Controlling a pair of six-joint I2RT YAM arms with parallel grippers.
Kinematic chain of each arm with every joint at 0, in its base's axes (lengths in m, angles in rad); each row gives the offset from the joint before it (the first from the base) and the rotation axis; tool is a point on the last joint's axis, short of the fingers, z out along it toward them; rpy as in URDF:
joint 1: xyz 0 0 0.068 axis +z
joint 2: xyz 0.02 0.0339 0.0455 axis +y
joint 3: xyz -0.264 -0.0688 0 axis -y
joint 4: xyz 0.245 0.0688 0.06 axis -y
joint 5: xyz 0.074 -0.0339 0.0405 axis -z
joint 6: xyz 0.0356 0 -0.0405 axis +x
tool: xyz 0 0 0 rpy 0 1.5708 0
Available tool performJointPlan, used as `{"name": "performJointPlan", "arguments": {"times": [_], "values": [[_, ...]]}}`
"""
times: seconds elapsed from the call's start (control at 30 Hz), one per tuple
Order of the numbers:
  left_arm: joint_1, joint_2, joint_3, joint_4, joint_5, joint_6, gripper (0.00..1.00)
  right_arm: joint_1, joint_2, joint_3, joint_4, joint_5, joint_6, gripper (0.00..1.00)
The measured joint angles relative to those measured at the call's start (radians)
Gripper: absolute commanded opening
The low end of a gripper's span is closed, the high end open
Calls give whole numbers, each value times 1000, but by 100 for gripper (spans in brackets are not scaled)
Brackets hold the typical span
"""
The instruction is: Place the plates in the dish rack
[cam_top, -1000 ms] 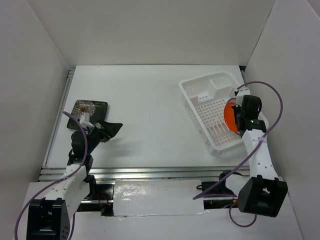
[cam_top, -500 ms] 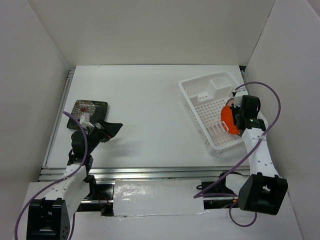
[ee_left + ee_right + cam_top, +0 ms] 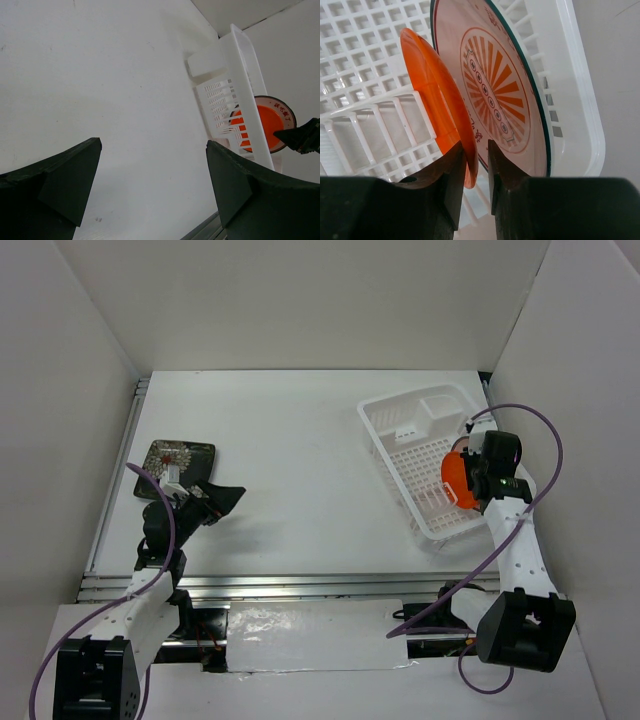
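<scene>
Ribs [image 3: 415, 117] prop the orange plate [image 3: 427, 85] on edge in the rack [image 3: 580, 100], far right, beside the sunburst plate [image 3: 502, 92]; right gripper [image 3: 476, 152] straddles its rim, narrowly parted; left gripper [image 3: 152, 150] gapes wide by the square plate [image 3: 180, 455]

Occlusions, mostly at the rack end.
Right wrist view: the bottom edge of the orange plate [image 3: 432, 95] is lost between the right gripper [image 3: 475, 152] fingers. The sunburst plate [image 3: 505, 90] is clipped by the top edge, its lower rim behind the same fingers. Top view: that gripper covers nearly all of the sunburst plate, and the left arm [image 3: 172, 480] overlaps one corner of the square plate [image 3: 192, 453]. Left wrist view: the dish rack [image 3: 250, 75] wall screens both round plates — can't separate them there.
</scene>
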Motion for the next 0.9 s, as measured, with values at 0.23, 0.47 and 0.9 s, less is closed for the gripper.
{"name": "performJointPlan", "arguments": {"times": [0.23,0.47,0.9], "values": [[0,-1,0,-10,0,2,99,0,3,21,-21,-11,16,34],[0,-1,0,-18,-2,19,99,0,1,60,-22,-15,40,35],[0,17,0,-14,-21,23,99,0,105,262,-12,-142,28,36]]}}
